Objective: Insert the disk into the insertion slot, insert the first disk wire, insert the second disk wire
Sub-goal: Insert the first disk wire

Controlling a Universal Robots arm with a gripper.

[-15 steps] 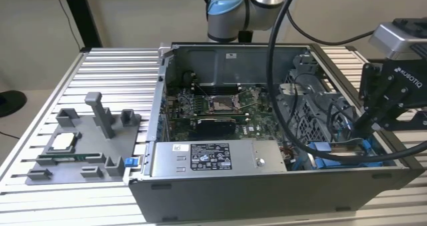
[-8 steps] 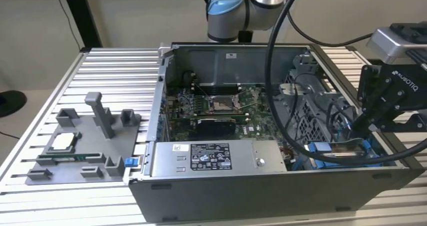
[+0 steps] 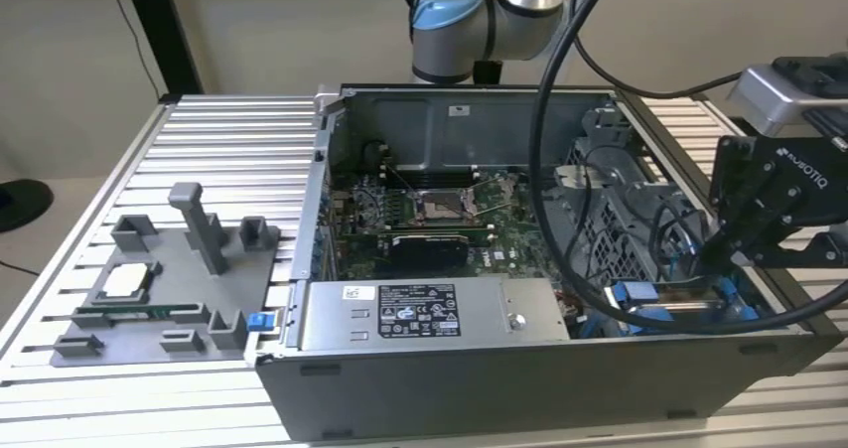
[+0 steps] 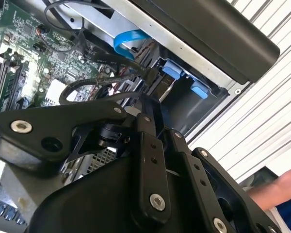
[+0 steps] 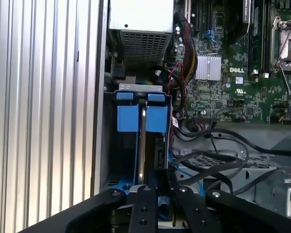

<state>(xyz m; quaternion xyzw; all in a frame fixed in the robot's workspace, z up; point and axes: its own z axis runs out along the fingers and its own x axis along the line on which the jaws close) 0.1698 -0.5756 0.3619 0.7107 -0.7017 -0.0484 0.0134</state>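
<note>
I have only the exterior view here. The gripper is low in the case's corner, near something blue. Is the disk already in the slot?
Observer: In the first wrist view the disk sits inside the slot, its blue frame facing the gripper. How deep it sits I cannot tell.
Operator: And the wires, are they plugged?
Observer: Black wires lie over the perforated metal beside the slot. Where they end I cannot tell.
Operator: Is anybody close?
Observer: Yes. In the second wrist view a person's hand is beside the table.
</note>
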